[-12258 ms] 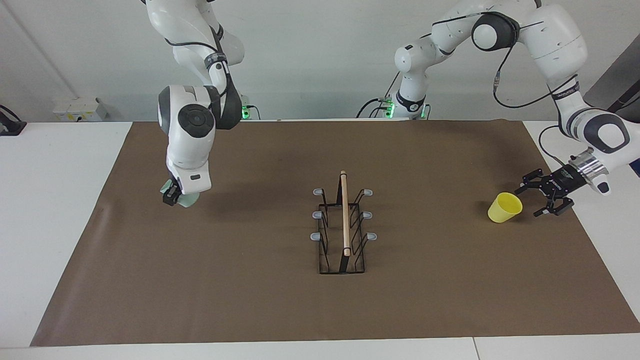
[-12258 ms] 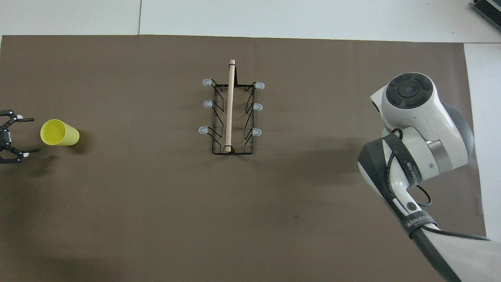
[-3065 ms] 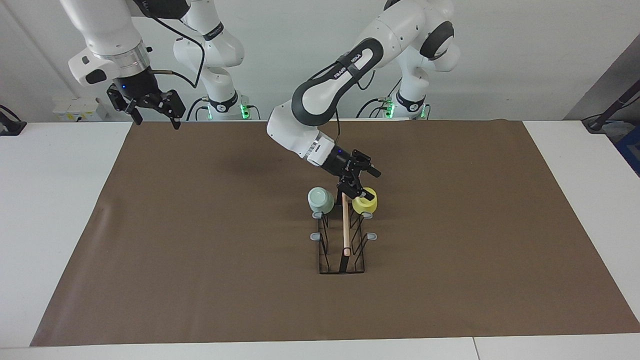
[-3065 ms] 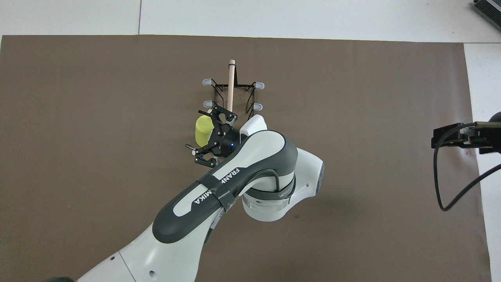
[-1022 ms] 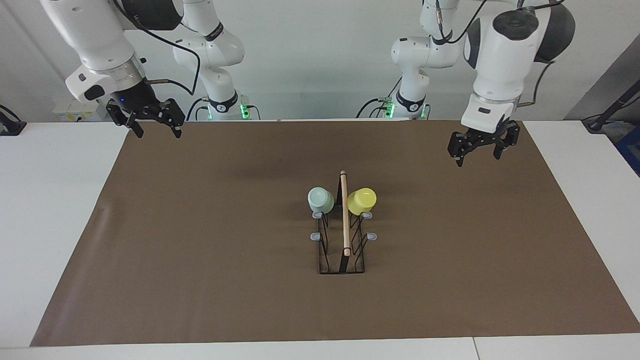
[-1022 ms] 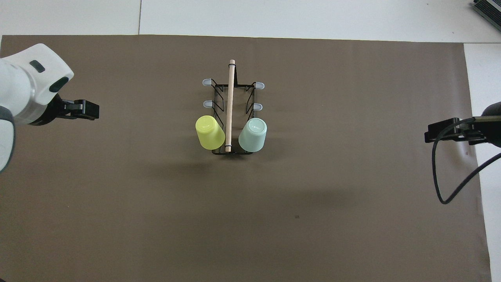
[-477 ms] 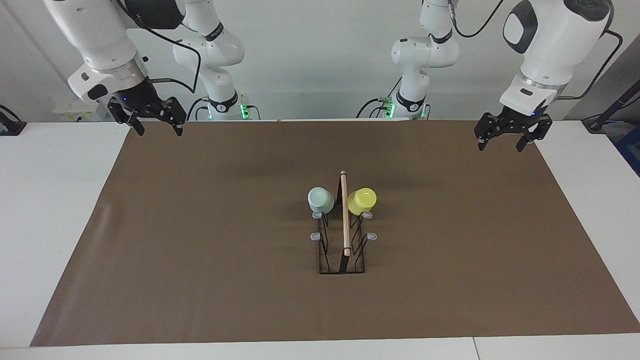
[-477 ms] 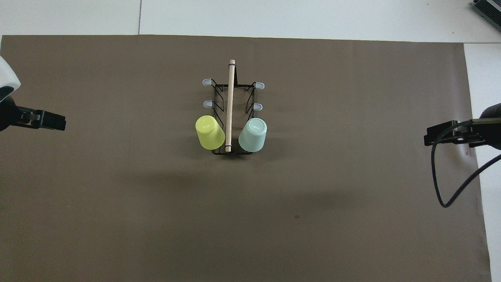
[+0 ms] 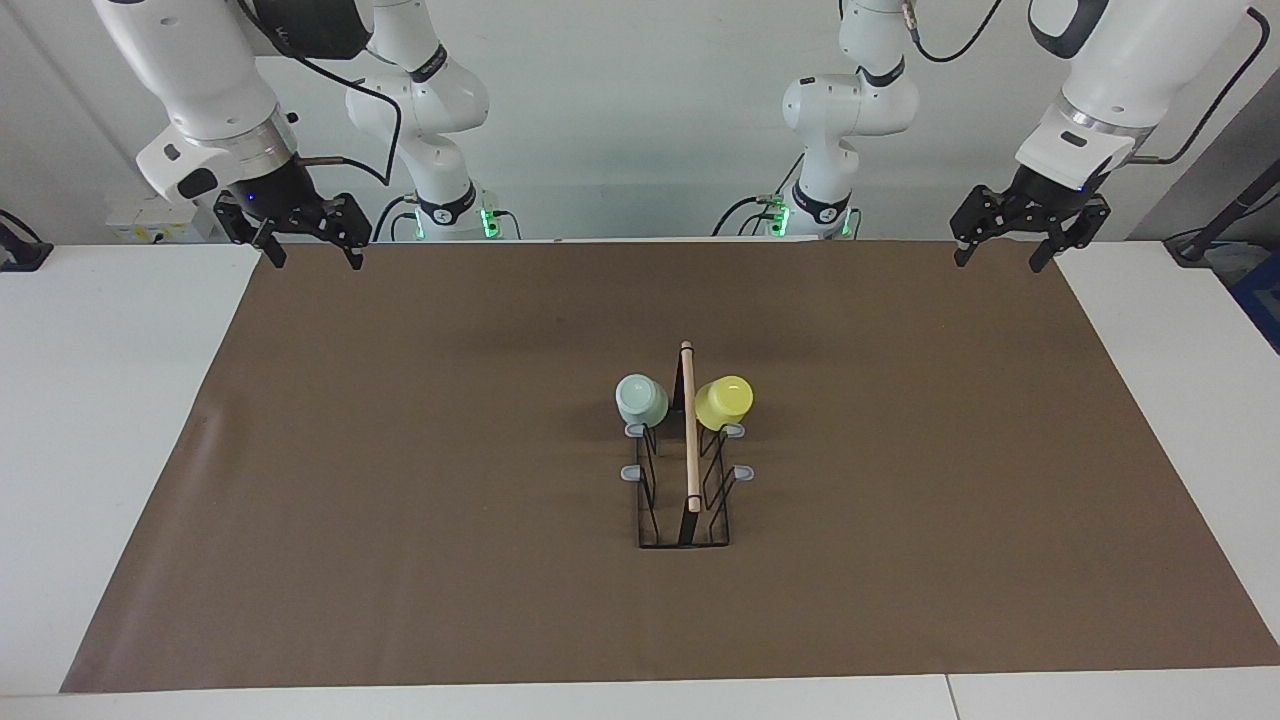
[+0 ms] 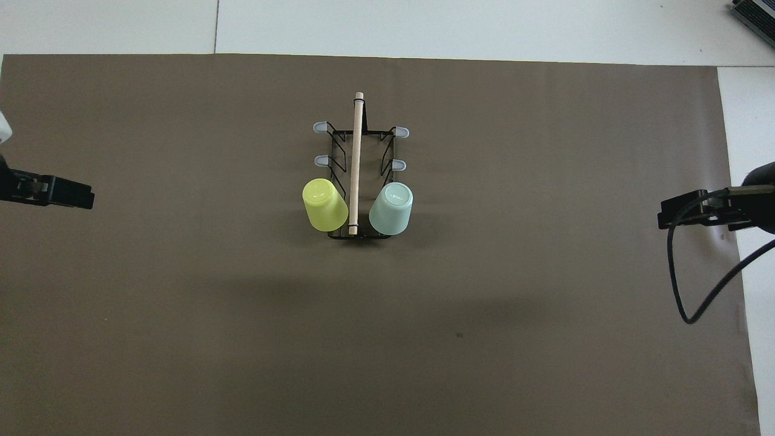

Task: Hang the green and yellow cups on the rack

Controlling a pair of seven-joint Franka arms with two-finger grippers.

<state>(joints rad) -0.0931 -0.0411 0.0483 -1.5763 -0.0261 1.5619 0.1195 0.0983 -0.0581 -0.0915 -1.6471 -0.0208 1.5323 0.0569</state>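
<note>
The black wire rack (image 9: 646, 520) (image 10: 336, 145) with a wooden dowel (image 9: 690, 440) along its top stands mid-table. A mint green cup (image 9: 641, 400) (image 10: 392, 209) hangs bottom-up on the prong nearest the robots, on the side toward the right arm's end. A yellow cup (image 9: 724, 402) (image 10: 324, 204) hangs the same way on the matching prong toward the left arm's end. My left gripper (image 9: 996, 262) is raised over its own end of the mat, open and empty. My right gripper (image 9: 318, 262) hangs open and empty over the other end of the mat.
A brown mat (image 9: 400, 500) covers most of the white table (image 9: 100, 450). Grey-tipped bare prongs (image 10: 319, 160) stick out of the rack on both sides, farther from the robots than the cups. A black cable (image 10: 678, 284) loops under the right arm.
The left gripper has risen high over its own end of the mat. The right gripper has risen and opened. Both cups now hang on the rack.
</note>
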